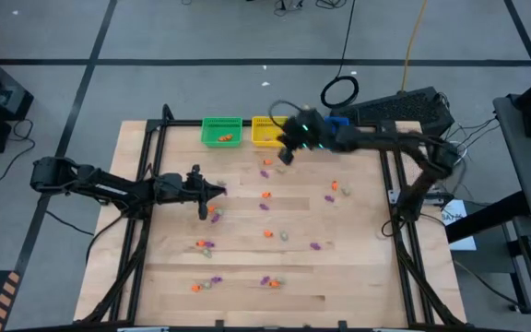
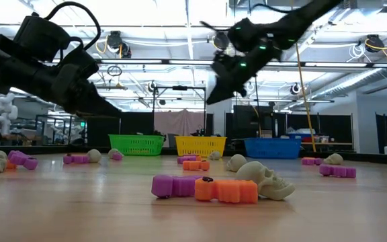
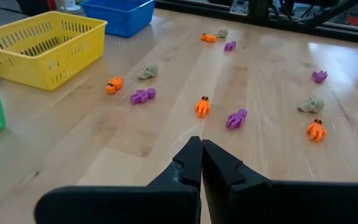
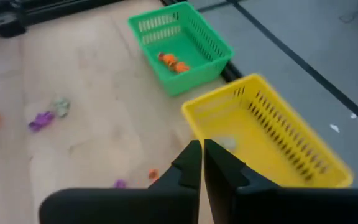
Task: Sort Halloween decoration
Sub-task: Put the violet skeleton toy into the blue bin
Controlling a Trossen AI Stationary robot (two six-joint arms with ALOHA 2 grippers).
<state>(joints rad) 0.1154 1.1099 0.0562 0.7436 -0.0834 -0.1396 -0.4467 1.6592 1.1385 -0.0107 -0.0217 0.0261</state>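
Three baskets [image 1: 221, 130] (green, yellow, blue); both grippers' fingers [image 3: 191, 163] pressed together, empty.

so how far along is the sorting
Barely started. Done: the green basket holds orange trinkets, and a pale piece lies in the yellow basket. In hand: nothing; the right gripper hangs shut over the yellow basket, the left gripper shut above mid-table. Left: most trinkets, like the skull and purple piece, are scattered on the table.

No readable text, no labels, no brands, no numbers, no signs
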